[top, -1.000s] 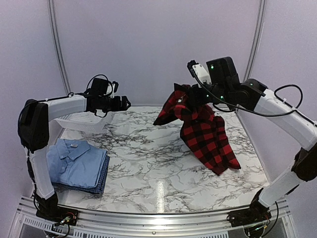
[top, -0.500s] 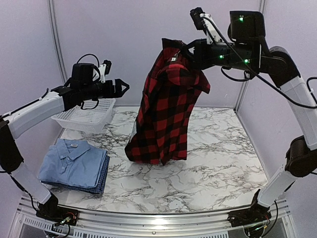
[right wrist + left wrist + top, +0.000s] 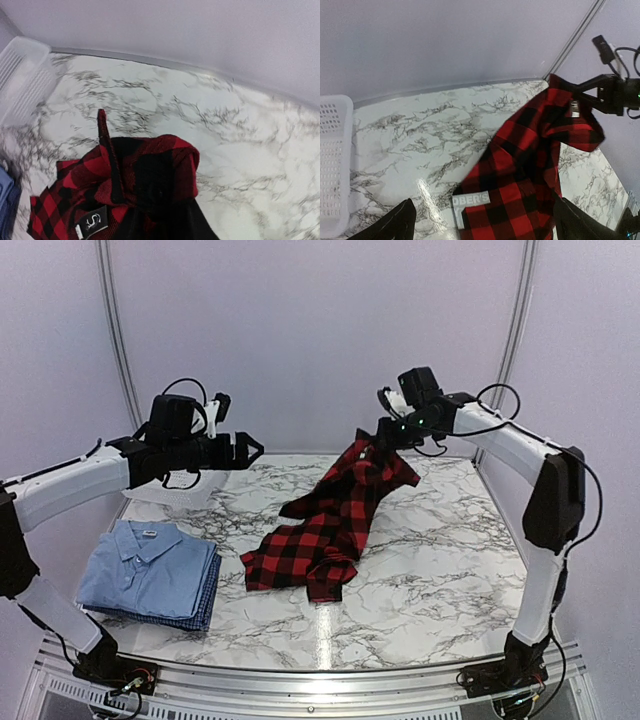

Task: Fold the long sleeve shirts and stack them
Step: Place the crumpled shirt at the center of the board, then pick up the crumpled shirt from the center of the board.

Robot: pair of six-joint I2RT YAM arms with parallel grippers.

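Right gripper (image 3: 384, 437) is letting go of the collar of the red-and-black plaid flannel shirt (image 3: 318, 532), whose rest is draped onto the middle of the desk (image 3: 430, 570). Left gripper (image 3: 250, 449) is held wide open above the desk's far left. At the desk's near-left corner, the light blue collared shirt (image 3: 148, 565) is folded on the blue checked shirt (image 3: 206, 612). From the left wrist, white lettering (image 3: 471, 199) is seen on the plaid. From the right wrist, the collar is seen bunched.

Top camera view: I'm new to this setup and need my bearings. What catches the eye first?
The red-and-black plaid shirt sprawls across the middle of the marble table, its collar end lifted in the right hand. At the near left lies a folded light blue shirt atop a blue checked one; the open left hand hovers beyond it.
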